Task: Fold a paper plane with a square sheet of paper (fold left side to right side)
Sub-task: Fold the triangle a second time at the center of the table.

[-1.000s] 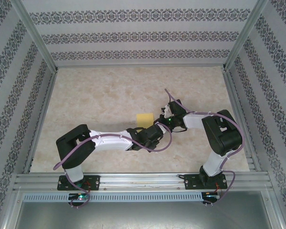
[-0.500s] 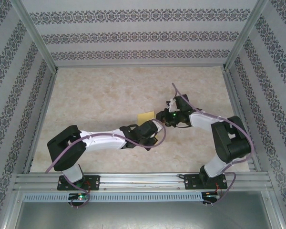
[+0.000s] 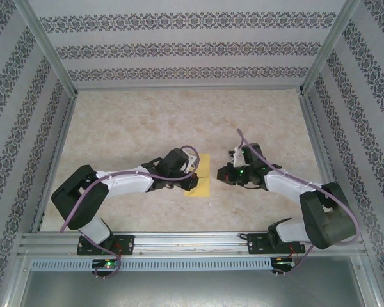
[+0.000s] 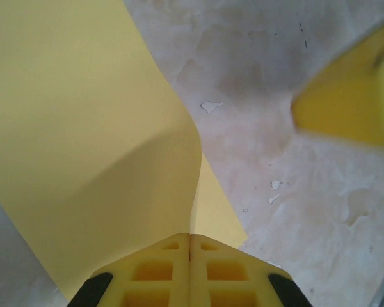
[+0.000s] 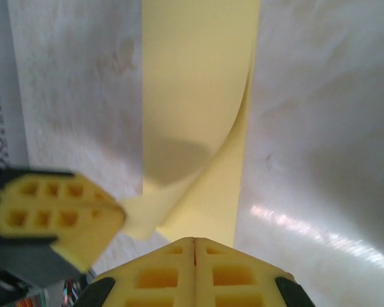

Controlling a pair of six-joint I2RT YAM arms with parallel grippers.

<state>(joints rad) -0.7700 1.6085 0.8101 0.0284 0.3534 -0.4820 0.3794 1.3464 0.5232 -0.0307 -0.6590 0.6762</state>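
The square sheet of paper (image 3: 201,169) is lying as a narrow, half-folded strip near the middle of the table (image 3: 134,121), between the 2 arms. We are seeing the left gripper (image 4: 190,246) clamping shut on its edge, probably pinning the curled-over left half in line with the right side before creasing.

Yellow square sheet of paper (image 4: 83,128) cut off at top and left edges, near end hidden under left gripper (image 4: 191,238) fingertips, right gripper (image 4: 347,105) blurred, cropped at right edge
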